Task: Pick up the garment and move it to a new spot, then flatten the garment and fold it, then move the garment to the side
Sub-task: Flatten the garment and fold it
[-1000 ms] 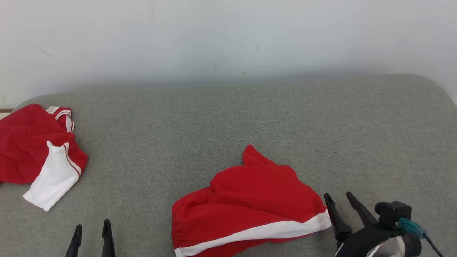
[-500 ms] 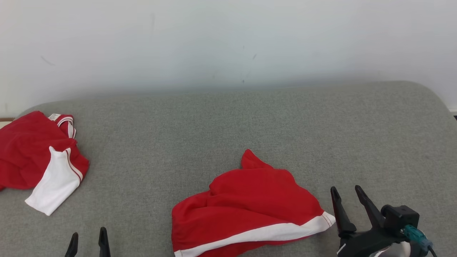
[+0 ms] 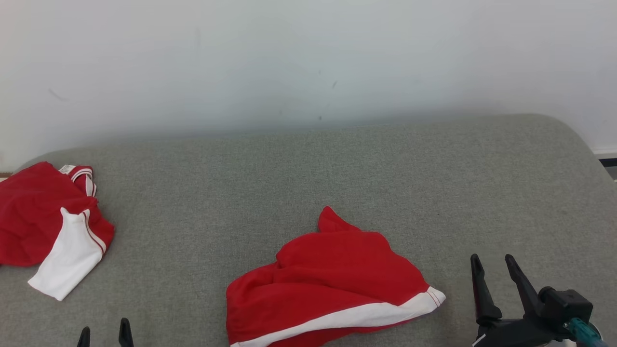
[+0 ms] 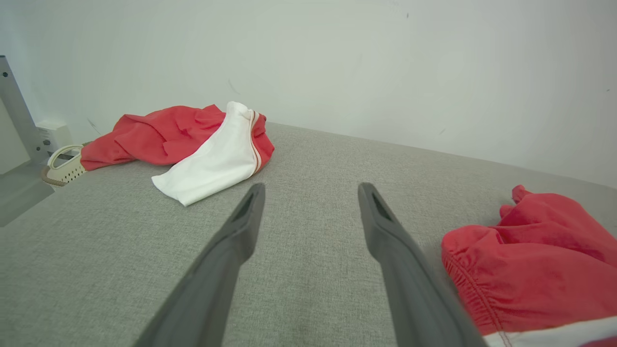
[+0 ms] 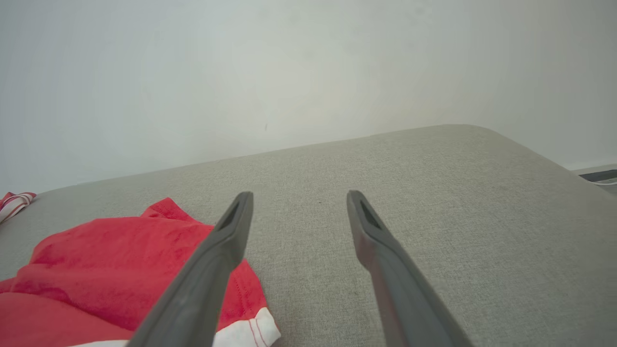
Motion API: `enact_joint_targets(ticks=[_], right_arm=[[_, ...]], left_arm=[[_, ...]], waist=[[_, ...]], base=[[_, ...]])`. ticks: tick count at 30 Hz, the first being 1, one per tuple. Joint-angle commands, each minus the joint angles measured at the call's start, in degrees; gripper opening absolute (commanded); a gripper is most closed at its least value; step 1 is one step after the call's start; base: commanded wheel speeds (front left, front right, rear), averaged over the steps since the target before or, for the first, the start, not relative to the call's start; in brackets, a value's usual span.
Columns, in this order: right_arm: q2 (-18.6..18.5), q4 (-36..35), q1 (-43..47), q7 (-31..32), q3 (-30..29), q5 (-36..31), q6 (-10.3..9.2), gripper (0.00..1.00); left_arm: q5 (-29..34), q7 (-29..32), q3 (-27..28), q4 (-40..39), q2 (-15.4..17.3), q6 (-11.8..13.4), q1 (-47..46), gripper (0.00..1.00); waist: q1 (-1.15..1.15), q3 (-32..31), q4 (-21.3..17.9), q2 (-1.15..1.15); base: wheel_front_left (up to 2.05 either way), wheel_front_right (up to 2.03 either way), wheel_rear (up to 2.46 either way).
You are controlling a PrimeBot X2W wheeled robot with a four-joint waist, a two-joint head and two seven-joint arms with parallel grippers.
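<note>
While both grippers sit low at the near edge, there's plenty of bare grey surface (image 3: 337, 168) to work with: it runs back to the white wall (image 3: 308, 58), rounds off at the far right corner, and lies open across the middle and right. The garment (image 3: 332, 284), red with a white stripe, lies crumpled by the near edge, a little right of centre, its striped hem running off the bottom of the head view. The right gripper (image 3: 493, 260) sits just to its right, fingers spread wide and holding nothing, close to the striped corner but not touching. The left gripper (image 3: 105, 326) is well off to the garment's left, spread wide too and empty, with bare surface ahead of it. Far left, another garment (image 3: 43, 226), also red and white, is bunched at the surface's left edge. The left wrist view adds a gathered waistband on the garment's left end, and past the left edge a pale basket (image 4: 60, 166) and a grey post (image 4: 17, 113). The right wrist view adds red stitching on the white corner, which lies just beside its left finger.
</note>
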Motion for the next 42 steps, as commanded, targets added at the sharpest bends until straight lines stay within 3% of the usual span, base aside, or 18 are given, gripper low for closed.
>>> enact_joint_targets(ticks=[1,21,42], right_arm=[[-0.04,-0.19,0.91,-0.23,-0.25,-0.16,0.05,1.0],[0.14,-1.97,2.33,0.15,0.68,0.88,0.05,1.0],[-0.51,-2.07,2.36,0.9,1.68,1.23,0.04,1.0]], left_arm=[[0.48,-0.17,0.37,0.04,0.01,0.0,0.91,1.0],[2.12,-0.16,0.7,1.01,1.2,-2.45,2.23,1.0],[2.58,0.93,-0.98,1.28,2.66,-1.59,2.25,1.0]], waist=[[0.0,-0.15,-0.1,0.0],[0.0,-1.97,0.41,0.0],[0.0,-2.76,0.21,0.0]], base=[[0.0,0.0,0.0],[0.0,0.0,0.0],[0.0,0.0,0.0]])
